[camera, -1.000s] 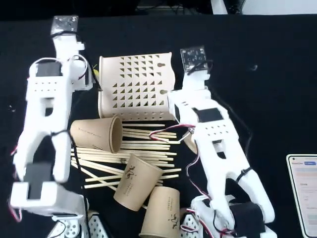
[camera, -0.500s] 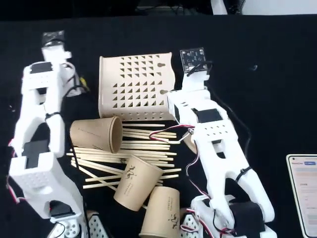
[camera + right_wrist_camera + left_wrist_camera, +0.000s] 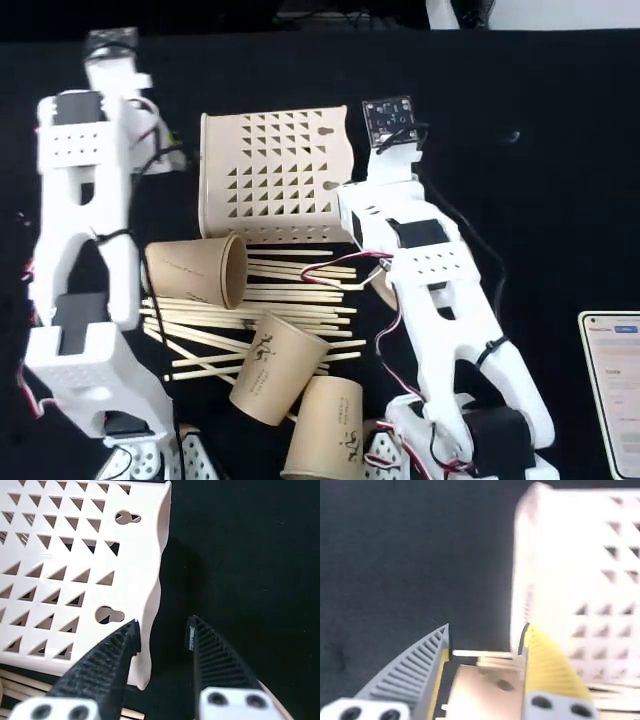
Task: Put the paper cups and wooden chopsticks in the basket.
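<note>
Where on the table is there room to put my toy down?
Bare table lies between the right arm and the phone, and behind the basket. It's crowded in front of the basket, where paper cups lie among the chopsticks between the arms.

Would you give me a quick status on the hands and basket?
Left hand open, empty. Right hand open at basket edge. Cups, chopsticks lie outside it.
</note>
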Tool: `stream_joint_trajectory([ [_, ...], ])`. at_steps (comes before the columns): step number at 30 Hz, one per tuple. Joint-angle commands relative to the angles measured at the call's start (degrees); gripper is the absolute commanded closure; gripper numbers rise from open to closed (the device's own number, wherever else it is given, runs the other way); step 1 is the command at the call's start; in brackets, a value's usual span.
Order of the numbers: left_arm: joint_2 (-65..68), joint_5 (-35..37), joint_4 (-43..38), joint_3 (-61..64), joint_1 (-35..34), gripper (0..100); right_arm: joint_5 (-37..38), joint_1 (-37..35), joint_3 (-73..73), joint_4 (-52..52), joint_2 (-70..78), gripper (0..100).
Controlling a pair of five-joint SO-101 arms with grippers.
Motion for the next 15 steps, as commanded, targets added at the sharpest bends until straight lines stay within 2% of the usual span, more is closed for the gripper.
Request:
stream_joint_trajectory([
  [1, -1.0, 0.4, -0.6, -1.4, 4.2, 76, 0.4, 0.2, -0.2, -1.0, -0.2, 82.8],
  [6, 4.2, 0.2, -6.1, 3.7, 4.1, 76, 0.4, 0.2, -0.2, -1.0, -0.2, 82.8],
  [15, 9.5, -0.1, -13.1, 4.4, -7.7, 76, 0.4, 0.2, -0.2, -1.0, -0.2, 82.8],
])
